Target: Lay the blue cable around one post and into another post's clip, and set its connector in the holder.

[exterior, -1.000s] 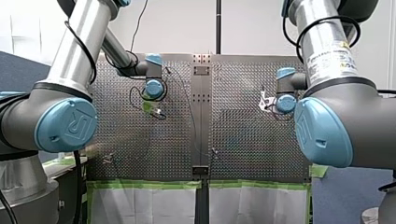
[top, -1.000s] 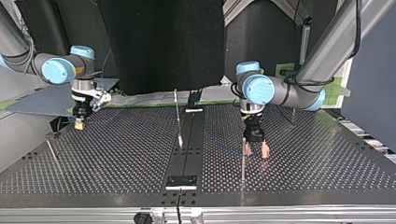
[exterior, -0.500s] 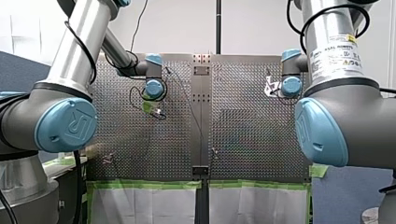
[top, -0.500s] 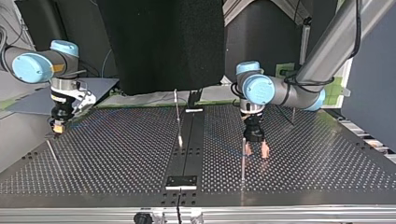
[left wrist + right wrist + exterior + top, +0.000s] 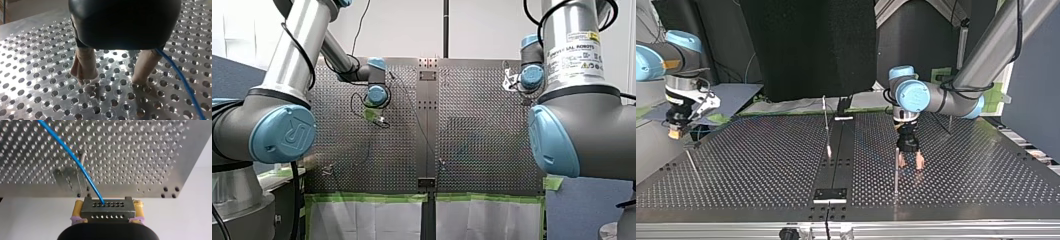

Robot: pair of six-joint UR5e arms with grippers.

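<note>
Right end effector clamps connector; blue cable runs off across surface. Left end effector spread, empty, cable just beside one finger. Likely best: hold cable low, lightly taut, sweep wide around post.

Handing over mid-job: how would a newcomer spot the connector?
At the top view's left, my right arm's claw hangs by the table edge. Between its yellow pads sits the connector: a grey metal block with rows of holes, where the blue cable ends.
</note>
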